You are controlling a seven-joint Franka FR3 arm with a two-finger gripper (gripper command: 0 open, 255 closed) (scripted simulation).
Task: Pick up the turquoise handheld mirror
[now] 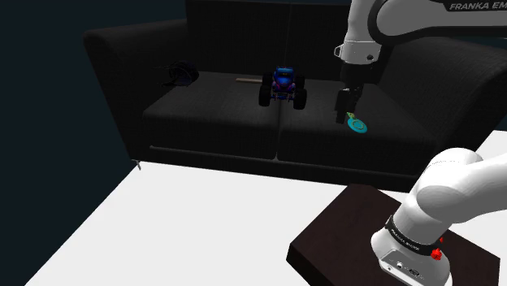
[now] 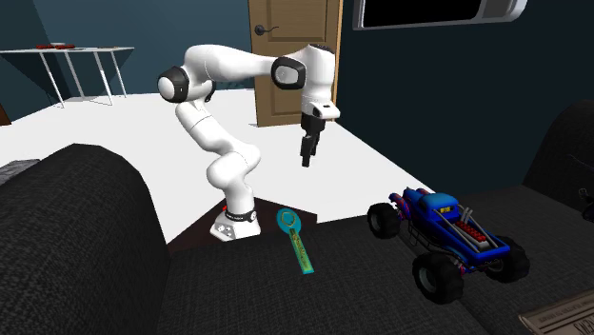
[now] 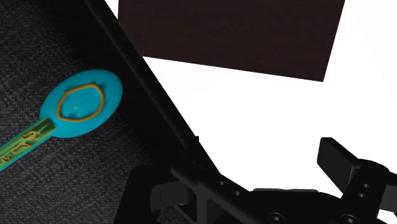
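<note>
**Open gripper above the mirror on the sofa**

The gripper (image 2: 306, 160) hangs in the air over the front edge of the dark sofa (image 1: 211, 122). Its fingers stand apart and hold nothing. The turquoise mirror (image 3: 76, 105) lies flat on the seat cushion below, clear of the fingers and off to one side of them. Its round head is near the seat's front edge and its handle points toward the backrest. A blue toy truck (image 2: 445, 238) sits across the seam between the two seat cushions, apart from the mirror. The dark stand (image 1: 349, 227) rests on a white floor.
</note>
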